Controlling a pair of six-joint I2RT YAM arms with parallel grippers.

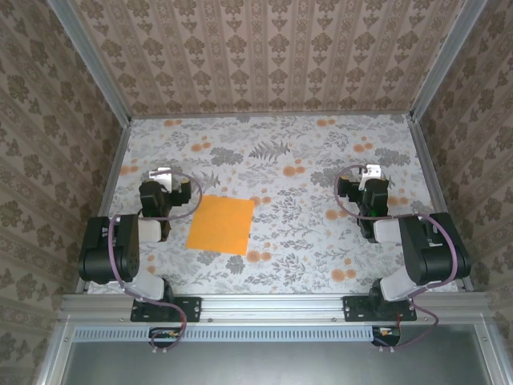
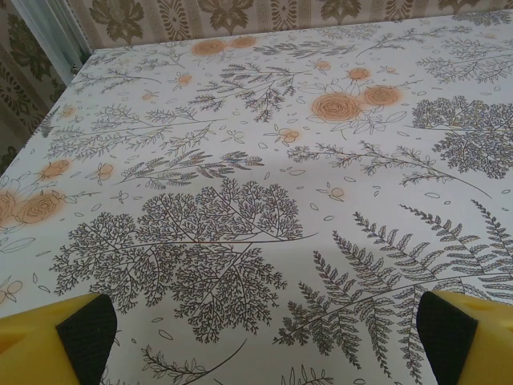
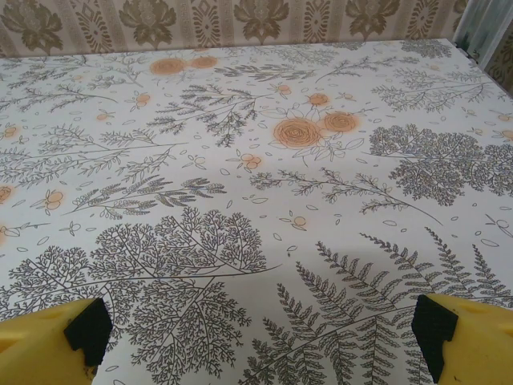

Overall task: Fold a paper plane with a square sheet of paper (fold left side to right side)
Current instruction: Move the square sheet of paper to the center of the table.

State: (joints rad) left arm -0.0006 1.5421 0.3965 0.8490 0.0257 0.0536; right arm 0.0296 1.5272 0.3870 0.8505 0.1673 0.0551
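Note:
The square sheet of paper [image 1: 220, 224], plain bright orange, lies flat and unfolded on the floral cloth, left of the table's middle and slightly rotated. My left gripper [image 1: 163, 178] rests just left of the sheet's far left corner, apart from it. Its yellow fingers [image 2: 84, 333] with black pads stand wide apart over bare cloth, so the left gripper [image 2: 267, 341] is open and empty. My right gripper [image 1: 370, 176] sits far off on the right side of the table. The right gripper [image 3: 260, 341] is open too, with nothing between its fingers [image 3: 439, 333].
The floral tablecloth [image 1: 272, 152] covers the whole work surface. Patterned walls [image 1: 264, 56] close in the back and both sides, with aluminium posts [image 1: 88, 56] at the corners. Both arm bases are bolted to the near rail [image 1: 264, 306].

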